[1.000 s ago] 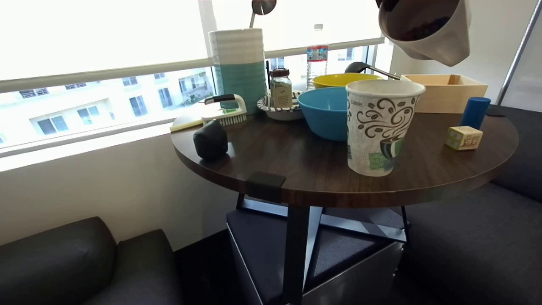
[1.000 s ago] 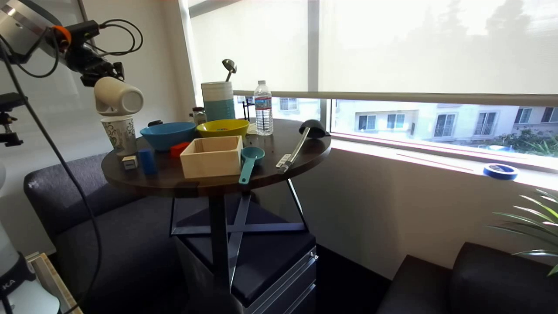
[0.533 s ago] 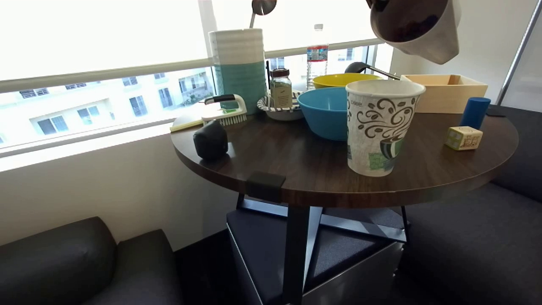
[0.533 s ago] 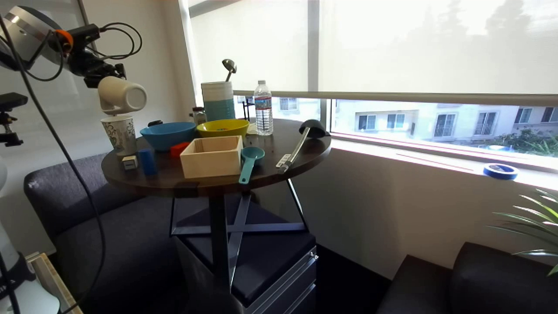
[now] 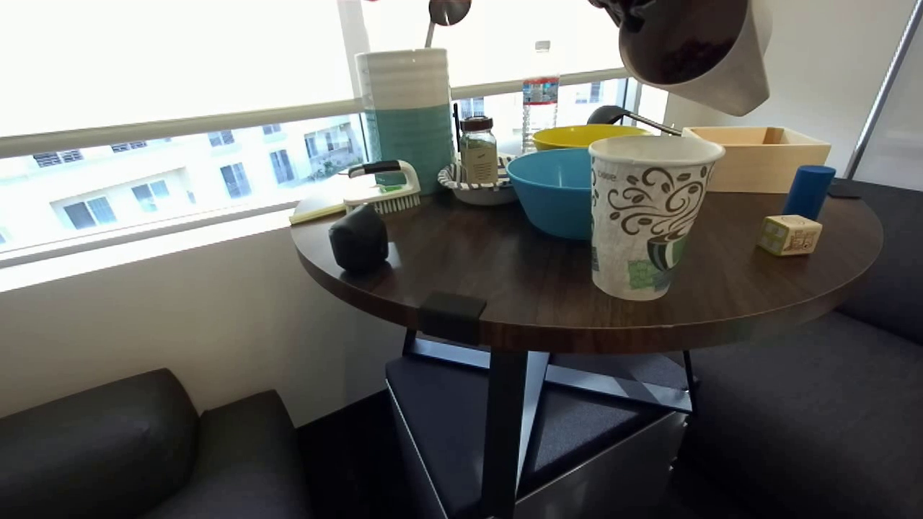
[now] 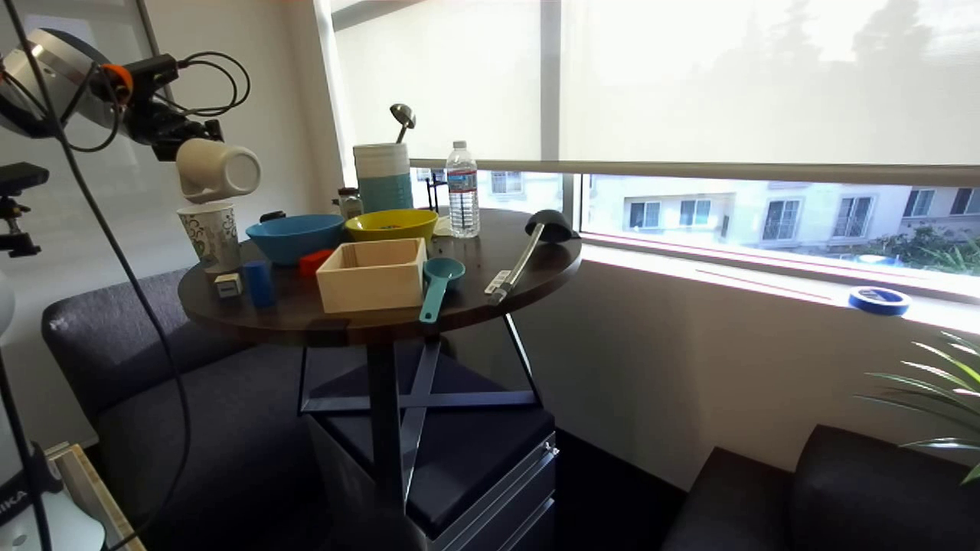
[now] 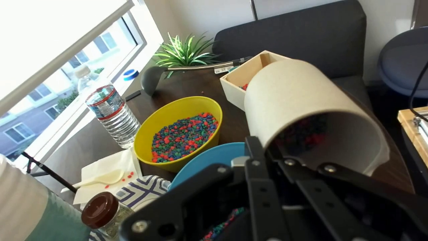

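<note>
My gripper (image 7: 262, 147) is shut on the wall of a white mug (image 7: 291, 90), one finger outside the rim and one inside. The mug is tipped on its side in the air, with red, green and blue pebbles (image 7: 306, 134) lying in it. In an exterior view the mug (image 6: 218, 170) hangs just above a patterned paper cup (image 6: 210, 237). The blue bowl (image 7: 214, 155) lies partly hidden behind my fingers. Beyond it, a yellow bowl (image 7: 167, 113) holds many such pebbles. More pebbles (image 7: 224, 226) show between the gripper's links; what contains them cannot be told.
Around the bowls on the round table (image 5: 505, 288) stand a wooden box (image 6: 371, 279), a water bottle (image 6: 462, 191), a tall crock (image 5: 407, 119), a spice jar (image 5: 479, 151), a blue cylinder (image 5: 809, 191) and a toy cube (image 5: 790, 236). A black ladle (image 6: 536, 245) lies near the edge.
The mug has shifted left in an exterior view and slightly right in an exterior view from elsewhere, where the arm has sunk a little. It stays gripped and tilted; the table things have not moved.
</note>
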Controlling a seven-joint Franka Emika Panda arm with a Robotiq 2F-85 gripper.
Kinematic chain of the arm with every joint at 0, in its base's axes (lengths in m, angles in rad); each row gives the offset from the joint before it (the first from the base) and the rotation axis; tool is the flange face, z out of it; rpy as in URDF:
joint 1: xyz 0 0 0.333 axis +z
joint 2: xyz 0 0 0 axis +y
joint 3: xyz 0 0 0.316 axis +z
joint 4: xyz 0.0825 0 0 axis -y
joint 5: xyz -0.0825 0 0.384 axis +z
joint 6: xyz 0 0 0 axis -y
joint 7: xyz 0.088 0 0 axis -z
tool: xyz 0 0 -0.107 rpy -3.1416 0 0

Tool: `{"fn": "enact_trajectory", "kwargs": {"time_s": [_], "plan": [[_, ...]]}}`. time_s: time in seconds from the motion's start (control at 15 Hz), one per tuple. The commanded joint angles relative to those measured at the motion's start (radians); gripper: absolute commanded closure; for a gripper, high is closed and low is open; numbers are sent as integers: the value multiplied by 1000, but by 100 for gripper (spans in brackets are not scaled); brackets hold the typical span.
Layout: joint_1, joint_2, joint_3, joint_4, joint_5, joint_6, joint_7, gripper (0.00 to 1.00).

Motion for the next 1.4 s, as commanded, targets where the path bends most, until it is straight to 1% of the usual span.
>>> {"fn": "enact_trajectory", "kwargs": {"time_s": [0.0, 0.47, 0.87, 0.93, 1.13, 1.33], "plan": [[26, 57, 9, 45, -66, -81, -16, 99], [49, 109, 15, 64, -113, -136, -16, 99], [53, 114, 15, 75, -128, -160, -19, 99], [49, 103, 14, 78, -120, -156, -19, 99], [23, 37, 12, 94, -65, -94, -15, 99], [10, -26, 7, 118, -43, -70, -1, 99]]}}
